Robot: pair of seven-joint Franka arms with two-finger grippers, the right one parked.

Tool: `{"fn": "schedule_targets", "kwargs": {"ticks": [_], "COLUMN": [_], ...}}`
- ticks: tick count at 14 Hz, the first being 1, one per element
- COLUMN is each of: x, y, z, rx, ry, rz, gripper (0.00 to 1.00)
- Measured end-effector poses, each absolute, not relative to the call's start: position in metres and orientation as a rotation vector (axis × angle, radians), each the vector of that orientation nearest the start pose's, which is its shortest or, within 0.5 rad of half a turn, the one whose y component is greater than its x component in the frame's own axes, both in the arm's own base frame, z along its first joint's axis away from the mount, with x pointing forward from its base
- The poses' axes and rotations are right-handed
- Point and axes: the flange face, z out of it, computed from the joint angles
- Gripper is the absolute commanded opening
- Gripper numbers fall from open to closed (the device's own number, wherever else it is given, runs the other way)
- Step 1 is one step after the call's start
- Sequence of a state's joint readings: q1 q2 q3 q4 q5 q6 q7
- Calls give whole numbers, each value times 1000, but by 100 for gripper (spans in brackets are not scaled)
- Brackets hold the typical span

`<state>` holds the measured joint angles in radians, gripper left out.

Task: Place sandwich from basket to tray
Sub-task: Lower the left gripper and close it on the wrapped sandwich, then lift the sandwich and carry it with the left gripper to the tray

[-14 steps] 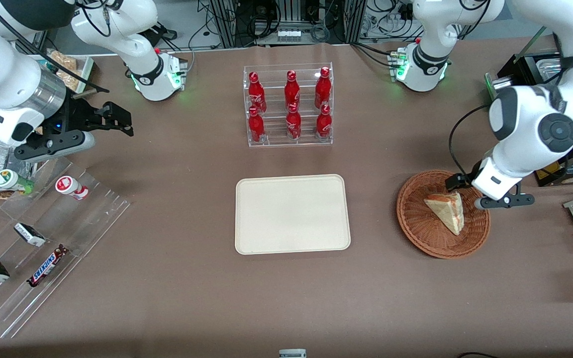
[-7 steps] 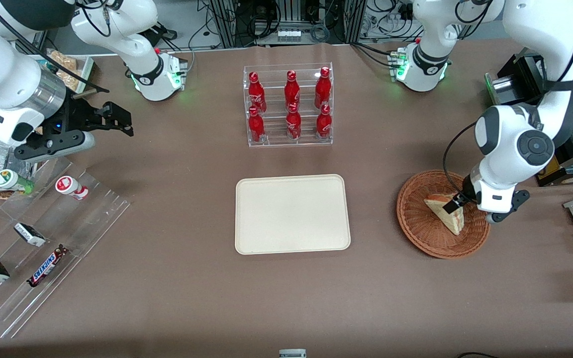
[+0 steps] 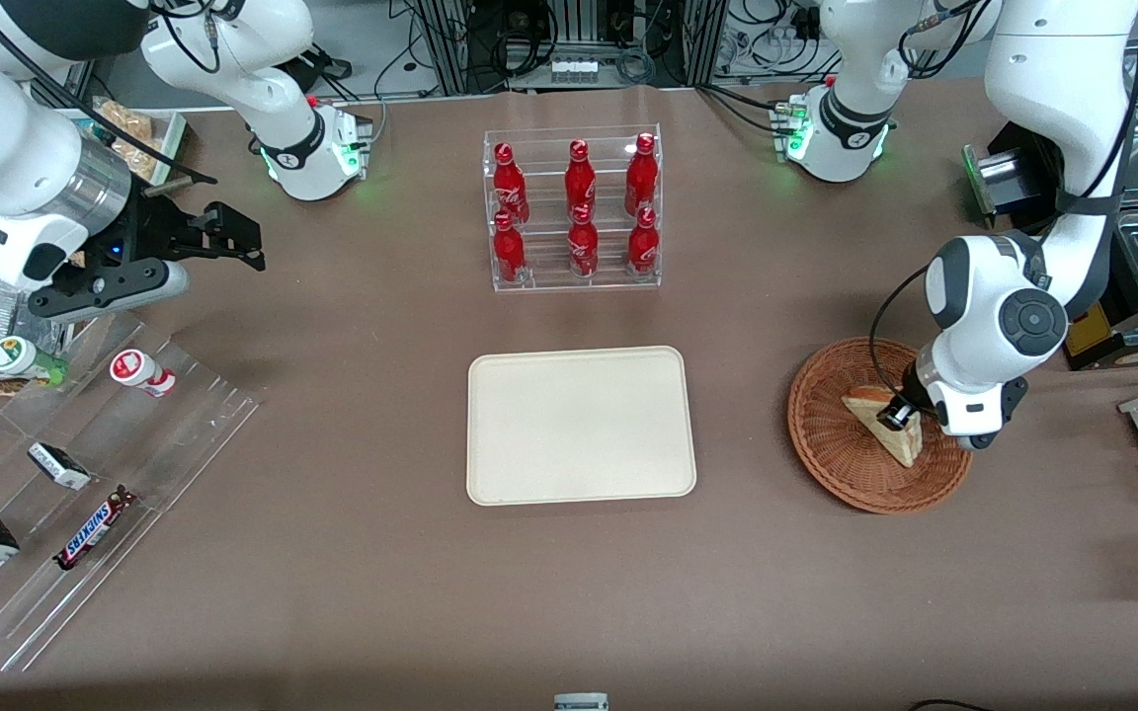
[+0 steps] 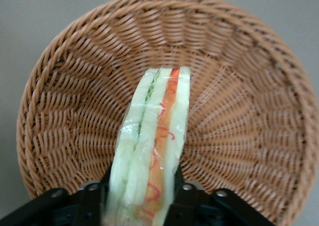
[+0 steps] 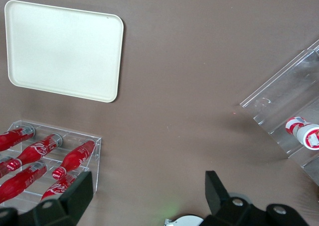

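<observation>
I have the gripper (image 4: 139, 193) down in the basket (image 3: 831, 454), fingers either side of the sandwich (image 4: 152, 146); whether they pinch, I cannot tell. Nothing lifted yet. Tray (image 3: 581, 425) well off, bare.

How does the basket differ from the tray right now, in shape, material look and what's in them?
The basket is round, woven and reddish-brown; the tray is a flat cream rectangle with rounded corners. The basket holds the sandwich, standing on edge, with the gripper down around it, a finger on each side; the tray holds nothing. The basket lies toward the working arm's end of the table. Both are shallow and rest on the brown table.
</observation>
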<state>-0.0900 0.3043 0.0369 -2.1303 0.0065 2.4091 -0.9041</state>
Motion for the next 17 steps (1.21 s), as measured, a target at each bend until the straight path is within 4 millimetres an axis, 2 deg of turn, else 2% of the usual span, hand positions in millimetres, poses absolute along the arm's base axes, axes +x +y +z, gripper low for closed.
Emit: {"fn": "schedule_targets", "kwargs": {"ticks": [2, 4, 6, 8, 12, 14, 17], "x": [582, 592, 597, 590, 570, 560, 546], "y": [-39, -69, -123, -184, -316, -379, -453], "z": [280, 305, 333, 348, 347, 334, 310], "rx": [-2860, -2885, -2927, -2980, -3074, -3103, -3135], "ry": [-1265, -1193, -1073, -942, -685, -580, -451], "rz": [-5, 18, 28, 10, -34, -47, -67], "gripper": [5, 5, 6, 6, 7, 7, 8]}}
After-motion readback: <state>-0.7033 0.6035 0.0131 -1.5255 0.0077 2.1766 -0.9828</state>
